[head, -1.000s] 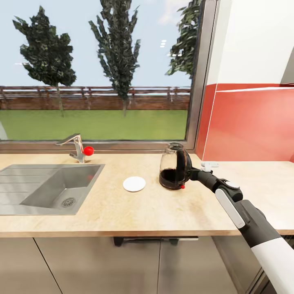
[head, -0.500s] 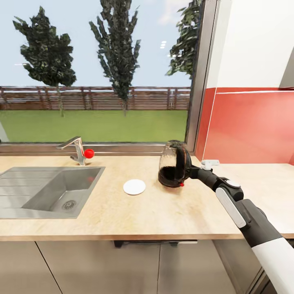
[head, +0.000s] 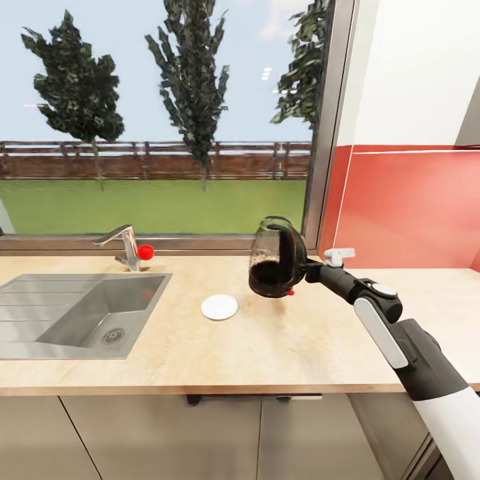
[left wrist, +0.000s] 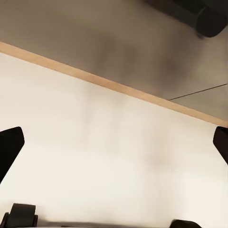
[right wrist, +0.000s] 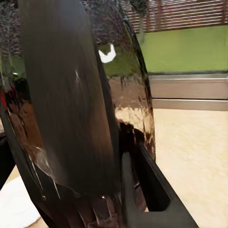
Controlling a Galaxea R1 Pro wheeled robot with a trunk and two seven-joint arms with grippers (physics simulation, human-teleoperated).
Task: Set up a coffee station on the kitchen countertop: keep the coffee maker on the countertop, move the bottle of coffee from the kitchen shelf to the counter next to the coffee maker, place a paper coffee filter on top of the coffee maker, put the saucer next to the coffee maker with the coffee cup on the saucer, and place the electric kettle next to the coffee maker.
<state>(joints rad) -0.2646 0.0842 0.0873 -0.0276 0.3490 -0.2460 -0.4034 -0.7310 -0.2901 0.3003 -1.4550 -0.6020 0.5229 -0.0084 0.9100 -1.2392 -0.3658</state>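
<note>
One kettle (head: 275, 259) is riding in the right hand (head: 308, 271), now lifted off the bench (head: 200, 347), right of the saucer (head: 219, 307). Left hand (left wrist: 114, 142) is gaping wide, empty. Right wrist is showing the kettle clamped close.

Bright, even daylight from the window (head: 167, 120). Soft faint shadows on the countertop (head: 267, 340). Blurred close-up and glare on the glass kettle (right wrist: 80, 118).

We count one kettle (head: 275, 259), one saucer (head: 219, 307), one sink (head: 40, 293), one tap (head: 125, 245) and one white fitting (head: 339, 255) on the right arm.
</note>
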